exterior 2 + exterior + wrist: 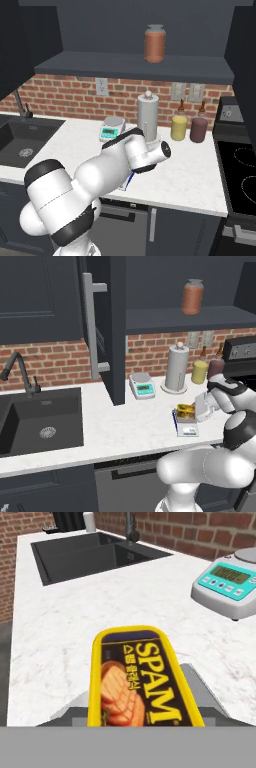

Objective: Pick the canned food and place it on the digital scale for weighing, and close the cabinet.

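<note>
While the canned food (142, 679) lies on the digital scale's (186, 429) grey platform near the counter's (130, 426) front edge, the fingers are hidden, so whether they clamp it cannot be told. A white scale (142, 385), paper towel roll (177, 368) and two canisters (179, 128) stand behind; the cabinet (110, 331) door hangs open.

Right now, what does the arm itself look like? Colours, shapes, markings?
Glossy white rounded shells with dark, near-black bands at the joints; the segments are fat, tube-like and bulbous at the elbows. The hand is a boxy white block at the arm's end. No cables, labels or markings can be made out on it.
</note>
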### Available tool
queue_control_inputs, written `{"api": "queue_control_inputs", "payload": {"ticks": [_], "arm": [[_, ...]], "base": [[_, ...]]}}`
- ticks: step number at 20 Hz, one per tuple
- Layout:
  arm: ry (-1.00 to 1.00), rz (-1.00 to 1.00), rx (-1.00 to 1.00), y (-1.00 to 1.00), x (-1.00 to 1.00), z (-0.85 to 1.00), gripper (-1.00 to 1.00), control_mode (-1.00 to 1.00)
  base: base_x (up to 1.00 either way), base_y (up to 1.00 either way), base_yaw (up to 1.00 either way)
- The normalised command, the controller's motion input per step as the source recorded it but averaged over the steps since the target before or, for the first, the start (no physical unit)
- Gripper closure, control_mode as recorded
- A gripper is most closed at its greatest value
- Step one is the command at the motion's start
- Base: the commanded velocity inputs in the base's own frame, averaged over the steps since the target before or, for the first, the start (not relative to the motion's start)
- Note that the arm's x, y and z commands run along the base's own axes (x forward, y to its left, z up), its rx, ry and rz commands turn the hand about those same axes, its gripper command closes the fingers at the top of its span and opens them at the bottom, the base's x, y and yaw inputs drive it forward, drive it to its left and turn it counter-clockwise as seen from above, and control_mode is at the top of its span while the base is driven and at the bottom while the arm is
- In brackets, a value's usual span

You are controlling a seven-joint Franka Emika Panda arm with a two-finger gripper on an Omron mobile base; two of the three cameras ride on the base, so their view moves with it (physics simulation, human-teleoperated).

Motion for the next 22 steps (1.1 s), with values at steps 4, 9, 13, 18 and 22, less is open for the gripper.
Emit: {"api": "queue_control_inputs", "payload": {"ticks": [4, 9, 13, 18, 22], "arm": [[-0.11, 0.0, 0.0, 0.0, 0.04, -0.25, 1.0, -1.0], [-0.02, 0.0, 0.0, 0.0, 0.19, -0.2, 1.0, -1.0], [0.0, 0.0, 0.0, 0.0, 0.16, -0.15, 1.0, -1.0], [0.0, 0.0, 0.0, 0.06, 0.0, -0.12, -1.0, -1.0], [-0.01, 0.0, 0.0, 0.0, 0.0, 0.0, -1.0, -1.0]], "base": [[0.0, 0.0, 0.0], [0.0, 0.0, 0.0], [0.0, 0.0, 0.0], [0.0, 0.0, 0.0], [0.0, 0.0, 0.0]]}}
